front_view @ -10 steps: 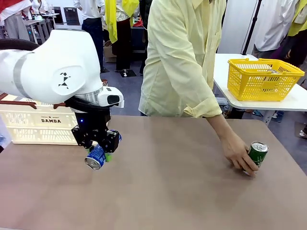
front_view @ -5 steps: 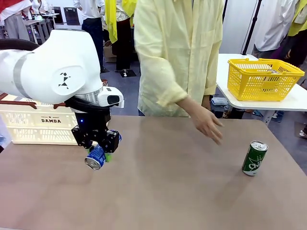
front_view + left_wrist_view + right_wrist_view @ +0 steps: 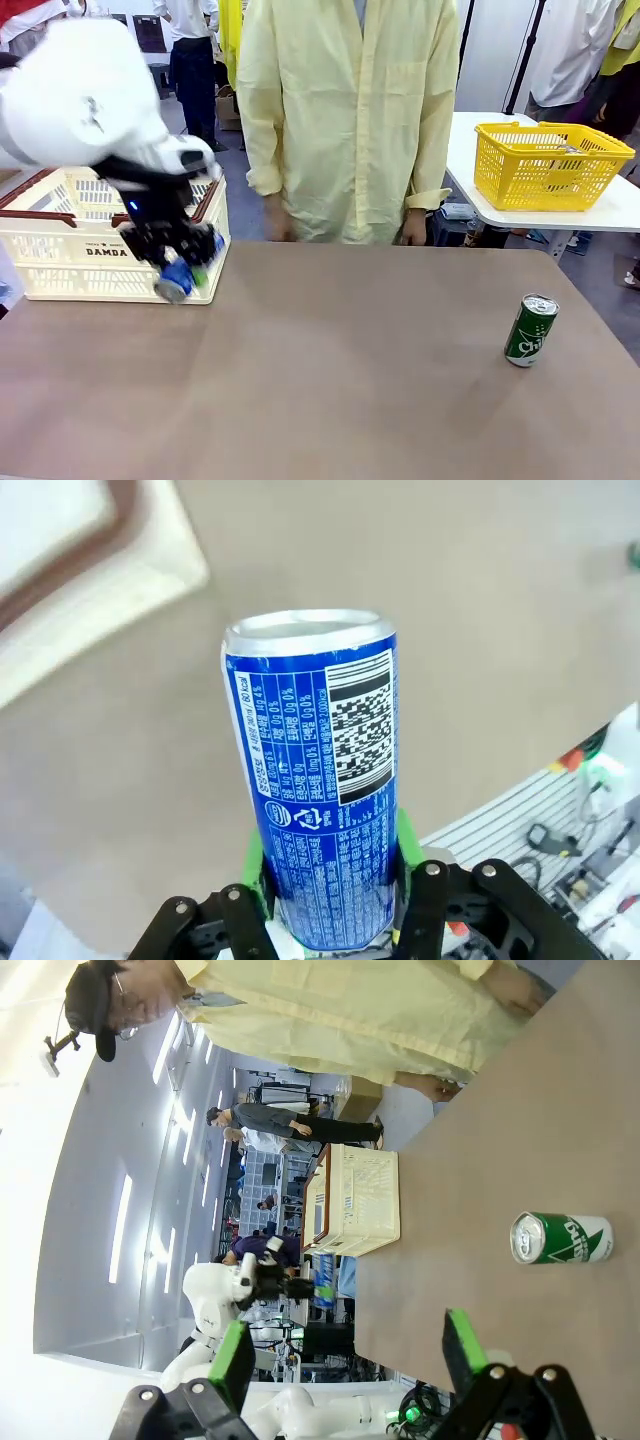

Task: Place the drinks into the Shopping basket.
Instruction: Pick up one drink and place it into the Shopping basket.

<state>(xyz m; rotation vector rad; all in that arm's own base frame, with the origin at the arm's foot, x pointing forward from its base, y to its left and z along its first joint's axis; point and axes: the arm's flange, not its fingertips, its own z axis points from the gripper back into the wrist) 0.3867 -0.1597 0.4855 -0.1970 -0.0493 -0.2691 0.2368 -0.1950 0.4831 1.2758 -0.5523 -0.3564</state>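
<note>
The slim blue aluminium can (image 3: 176, 283), clenched in the left gripper (image 3: 186, 270), hangs at frame left, just before the cream perforated Shopping basket (image 3: 60, 250). This looks like the carrying step, and the next move needs height to clear the rim. The green can (image 3: 530, 331) stands lower right on the tabletop (image 3: 350, 380), and the right gripper (image 3: 345, 1360) gapes empty.

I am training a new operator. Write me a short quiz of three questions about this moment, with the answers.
1. Which can does the left hand hold?
2. True or false: the green can lies on its side on the table.
3. The right hand is: A) open and empty; B) shut on a can; C) shut and empty.

Key
1. The blue can.
2. False: it stands upright.
3. A.
</note>
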